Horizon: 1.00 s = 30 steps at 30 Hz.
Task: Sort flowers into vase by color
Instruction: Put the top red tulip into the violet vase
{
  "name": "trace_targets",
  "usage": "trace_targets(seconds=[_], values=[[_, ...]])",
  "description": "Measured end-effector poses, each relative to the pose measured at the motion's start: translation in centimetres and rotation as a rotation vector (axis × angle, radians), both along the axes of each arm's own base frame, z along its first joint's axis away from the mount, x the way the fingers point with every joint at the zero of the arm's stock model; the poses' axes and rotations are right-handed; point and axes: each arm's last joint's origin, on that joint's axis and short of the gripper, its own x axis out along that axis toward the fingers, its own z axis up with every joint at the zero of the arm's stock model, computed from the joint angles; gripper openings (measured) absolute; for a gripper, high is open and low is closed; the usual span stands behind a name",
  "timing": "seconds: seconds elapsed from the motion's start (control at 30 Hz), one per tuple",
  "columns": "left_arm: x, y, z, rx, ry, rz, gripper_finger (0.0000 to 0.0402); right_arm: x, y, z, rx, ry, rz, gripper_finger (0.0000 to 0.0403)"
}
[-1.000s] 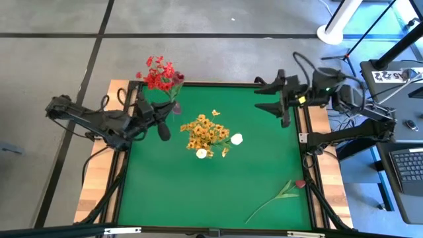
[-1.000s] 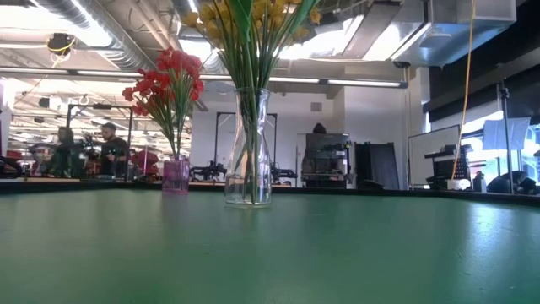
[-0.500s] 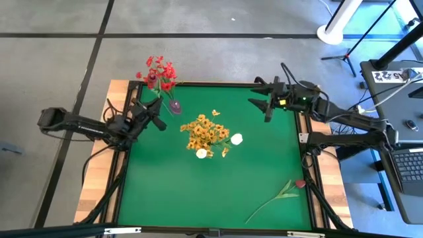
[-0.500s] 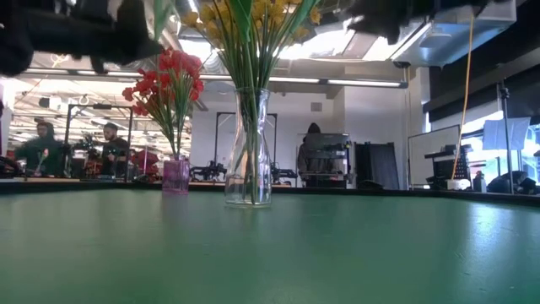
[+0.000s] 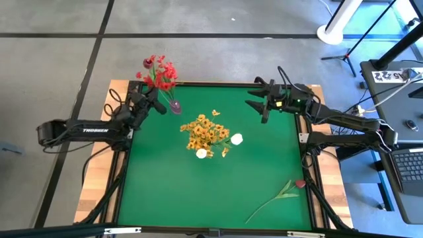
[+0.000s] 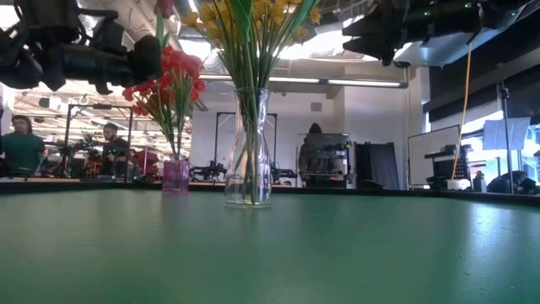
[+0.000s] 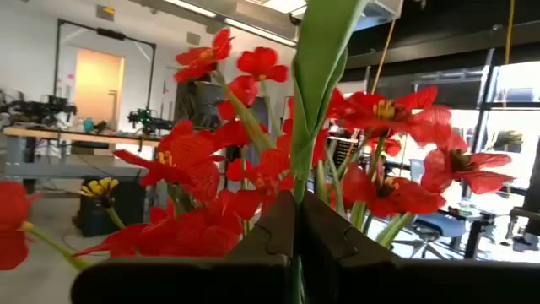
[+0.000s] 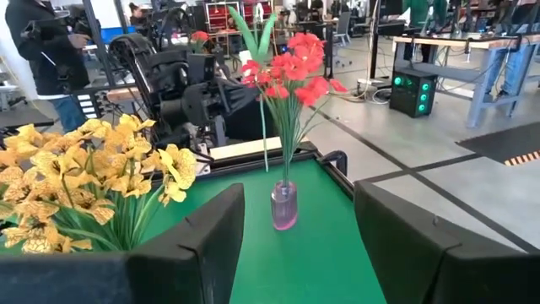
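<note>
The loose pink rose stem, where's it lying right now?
In the high view the pink rose stem lies flat on the green mat near its front right corner, apart from the clear vase of yellow flowers at the centre.

Red flowers [image 5: 158,71] are standing upright in a small pink vase [image 5: 175,106] at the mat's far left corner. Yellow-orange sprays [image 5: 206,132] with white buds [image 5: 236,139] are filling the clear central vase [image 6: 249,148], while a pink rose bud [image 5: 299,184] is lying flat near the right front edge.
</note>
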Motion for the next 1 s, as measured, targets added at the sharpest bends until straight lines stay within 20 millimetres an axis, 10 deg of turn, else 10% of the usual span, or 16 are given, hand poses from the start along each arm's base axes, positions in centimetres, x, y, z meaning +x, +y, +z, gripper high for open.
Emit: trace_targets(seconds=[1.0], values=[[5.3,2.6,0.2,0.058,0.251,-0.036,0.0000,-0.1,0.0,-1.1,-0.027,0.122,0.005,0.0221]])
